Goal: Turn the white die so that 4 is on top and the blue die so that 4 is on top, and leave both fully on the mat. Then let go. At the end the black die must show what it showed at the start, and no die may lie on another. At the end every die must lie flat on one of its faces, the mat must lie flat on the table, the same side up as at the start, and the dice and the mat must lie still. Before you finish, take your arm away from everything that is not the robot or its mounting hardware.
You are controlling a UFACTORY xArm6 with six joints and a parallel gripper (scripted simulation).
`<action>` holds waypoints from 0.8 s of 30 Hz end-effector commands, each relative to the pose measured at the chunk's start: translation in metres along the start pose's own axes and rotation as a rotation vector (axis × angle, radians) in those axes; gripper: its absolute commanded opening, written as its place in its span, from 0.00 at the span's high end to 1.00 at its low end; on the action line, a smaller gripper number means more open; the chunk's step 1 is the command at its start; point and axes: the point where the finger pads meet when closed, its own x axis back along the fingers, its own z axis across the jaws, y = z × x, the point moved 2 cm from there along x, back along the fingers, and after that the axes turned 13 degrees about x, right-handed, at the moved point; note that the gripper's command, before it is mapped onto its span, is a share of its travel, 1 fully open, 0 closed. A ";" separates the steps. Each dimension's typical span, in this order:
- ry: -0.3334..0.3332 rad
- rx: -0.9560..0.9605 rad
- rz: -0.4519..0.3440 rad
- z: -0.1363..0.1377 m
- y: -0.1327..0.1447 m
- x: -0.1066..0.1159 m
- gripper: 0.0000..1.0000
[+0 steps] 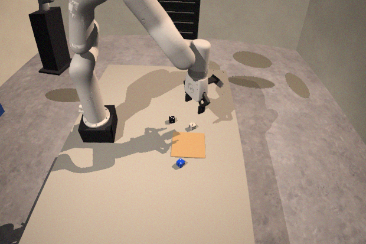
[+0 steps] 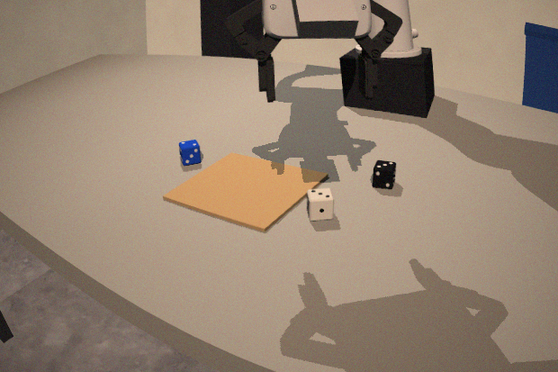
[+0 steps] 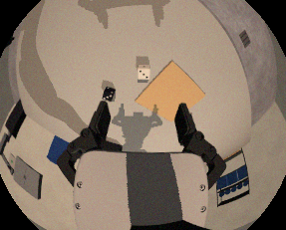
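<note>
The white die lies on the table just off the orange mat, with three pips on top. The blue die lies on the table beyond the mat's opposite side; its top seems to show two pips, and it is not visible in the wrist view. The black die lies off the mat, with several pips on top. My gripper is open and empty, high above the table.
The arm's black base stands on the table, on the black die's side of the mat. Shadows of the arm and gripper fall across the table and a mat corner. The table's right edge shows in the top view.
</note>
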 end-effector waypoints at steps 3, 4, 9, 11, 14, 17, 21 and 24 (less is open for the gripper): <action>0.000 0.000 0.000 0.000 -0.003 -0.034 0.58; 0.000 0.000 0.000 0.000 -0.003 -0.034 0.58; 0.000 0.000 0.000 0.000 -0.003 -0.034 0.58; 0.000 0.000 0.000 0.000 -0.003 -0.034 0.58; 0.000 0.000 0.000 0.000 -0.003 -0.034 0.58; 0.000 0.000 0.000 0.000 -0.003 -0.034 0.58; 0.000 0.000 0.000 0.000 -0.003 -0.034 0.58; 0.000 0.000 0.000 0.000 -0.003 -0.034 0.58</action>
